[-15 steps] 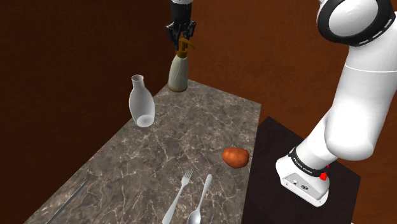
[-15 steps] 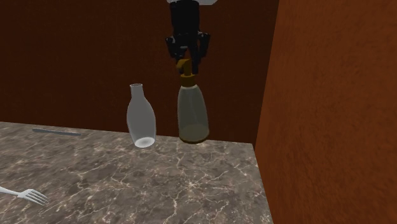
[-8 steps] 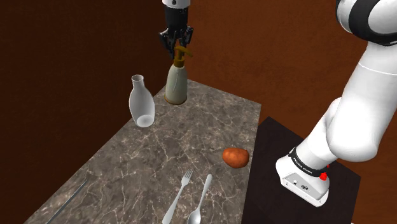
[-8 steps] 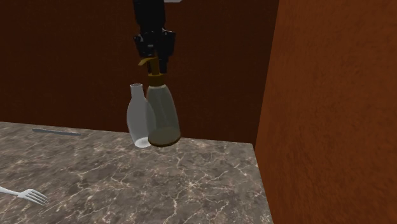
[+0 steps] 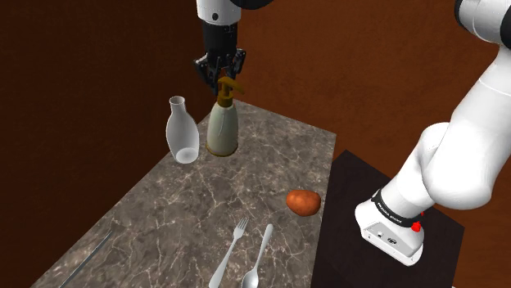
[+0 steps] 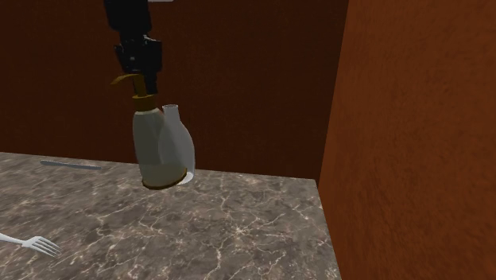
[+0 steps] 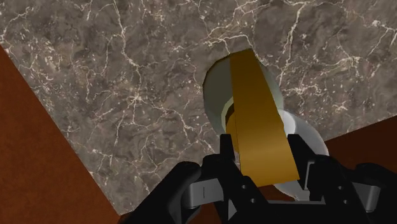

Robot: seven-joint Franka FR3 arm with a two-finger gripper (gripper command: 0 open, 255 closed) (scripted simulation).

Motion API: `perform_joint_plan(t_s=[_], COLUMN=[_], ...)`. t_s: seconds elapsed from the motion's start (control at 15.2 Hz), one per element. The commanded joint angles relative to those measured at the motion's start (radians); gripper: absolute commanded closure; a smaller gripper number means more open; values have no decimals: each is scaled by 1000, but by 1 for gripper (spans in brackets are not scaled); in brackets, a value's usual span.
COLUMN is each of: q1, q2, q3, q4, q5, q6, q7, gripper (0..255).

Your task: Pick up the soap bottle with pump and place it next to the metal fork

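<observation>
Reaching down vertically, the end effector [image 5: 219, 80] pinches the soap bottle [image 5: 222, 131] by its pump [image 5: 232, 83] above the countertop [image 5: 205, 213].

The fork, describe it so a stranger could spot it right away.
On the dark marbled countertop in the shoulder view, look at the end nearest the picture's bottom edge. Two pale utensils lie side by side there; the fork is the left one in that view, with tines at its far tip, unlike the spoon beside it.
</observation>
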Motion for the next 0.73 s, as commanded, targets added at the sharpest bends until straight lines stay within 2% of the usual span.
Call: perform_joint_plan(t_s=[0.0, 0.33, 0.66], q1=[23, 81, 80], q2=[-15, -41, -36], q3=[18, 67, 67], q4=[-17, -48, -110], q5=[2, 7, 5], q6=[1, 2, 68], q7=[42, 149, 153], gripper=[255, 255, 255])
